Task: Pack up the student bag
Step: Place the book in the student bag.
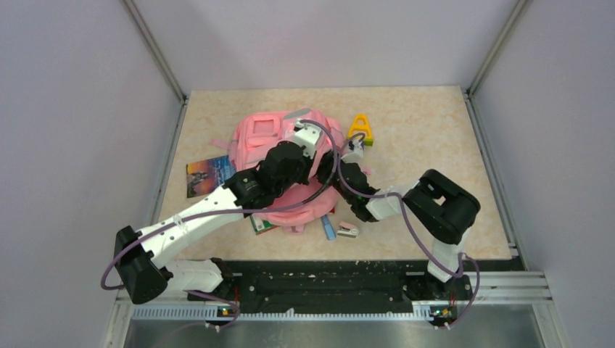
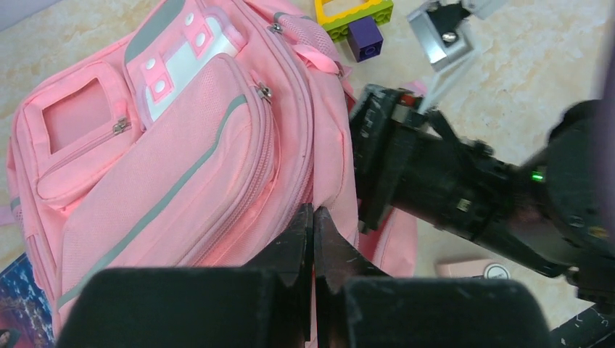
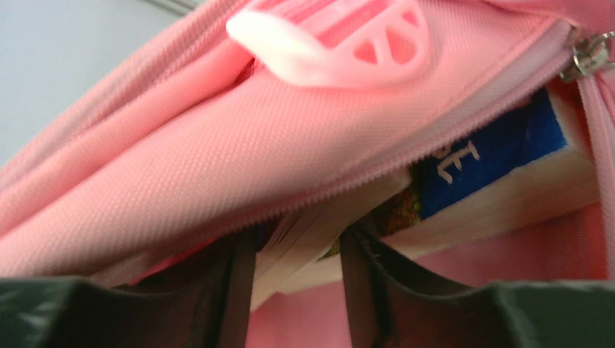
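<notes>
The pink student bag (image 1: 257,134) lies flat in the middle of the table with both arms reaching over it. In the left wrist view my left gripper (image 2: 313,214) is shut on the pink fabric edge of the student bag (image 2: 181,159), beside the main zip. From above, the left gripper (image 1: 319,148) is at the bag's right side. My right gripper (image 3: 297,246) is pushed into the opening of the student bag (image 3: 217,159), its fingers open around the white pages of a blue-covered book (image 3: 493,156). The right gripper (image 1: 336,161) is mostly hidden from above.
A yellow triangle toy (image 1: 360,129) and a purple block (image 2: 364,38) lie right of the bag. A dark-covered book (image 1: 207,174) lies at its left. A green book (image 1: 261,225), a blue item (image 1: 328,230) and a pink stapler (image 1: 348,230) sit at the near edge.
</notes>
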